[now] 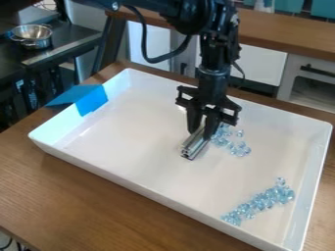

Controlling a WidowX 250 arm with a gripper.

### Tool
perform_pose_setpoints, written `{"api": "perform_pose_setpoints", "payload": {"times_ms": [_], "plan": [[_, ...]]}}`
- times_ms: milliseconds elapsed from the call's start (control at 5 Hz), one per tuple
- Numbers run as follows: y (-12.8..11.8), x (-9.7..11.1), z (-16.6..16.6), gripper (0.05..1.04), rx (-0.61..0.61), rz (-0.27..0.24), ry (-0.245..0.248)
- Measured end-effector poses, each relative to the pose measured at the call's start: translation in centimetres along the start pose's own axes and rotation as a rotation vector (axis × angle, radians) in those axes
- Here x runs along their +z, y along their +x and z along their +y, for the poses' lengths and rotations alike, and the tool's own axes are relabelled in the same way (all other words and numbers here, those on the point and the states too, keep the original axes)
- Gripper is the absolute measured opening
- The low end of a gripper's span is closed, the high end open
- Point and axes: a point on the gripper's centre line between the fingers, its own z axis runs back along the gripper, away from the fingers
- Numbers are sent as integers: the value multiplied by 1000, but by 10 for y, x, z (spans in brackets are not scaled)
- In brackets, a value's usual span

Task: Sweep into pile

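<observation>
Here it was: the small cluster of clear blue beads (243,149) lay just to the camera's right of the hand (202,135), inside the white tray (124,142), and the sweep hung on that side! The hand had its 2 fingers closed about a metal bar (190,150), narrow gap, firm-looking grip. The bar's long axis slanted from upper right to lower left, and what a line-up: the longer band of beads (262,201), down by the near right corner, slanted much the same way. So the cluster sat between bar and band, and a broadside push toward that corner looked like the play to make 2 groups into 1 pile. The risk? Beads slipping round either end of the bar.

Now the tricky bits: the fingers covered the bar's upper end, beads nearest them were hard to separate, and whether the bar touched the tray floor, I couldn't tell.
</observation>
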Motion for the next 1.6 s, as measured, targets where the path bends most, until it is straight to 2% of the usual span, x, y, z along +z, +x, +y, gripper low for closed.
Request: {"api": "perform_pose_setpoints", "payload": {"times_ms": [200, 800, 1000, 1200, 1600], "plan": [[3, -1, -4, 328, -53, -9, -3], [9, 0, -32, 328, -365, -51, -33], [4, -2, -35, 328, -451, -67, -47], [-7, -5, -46, 328, -539, -83, -41], [-51, -4, -82, 328, -667, -57, -49]]}}
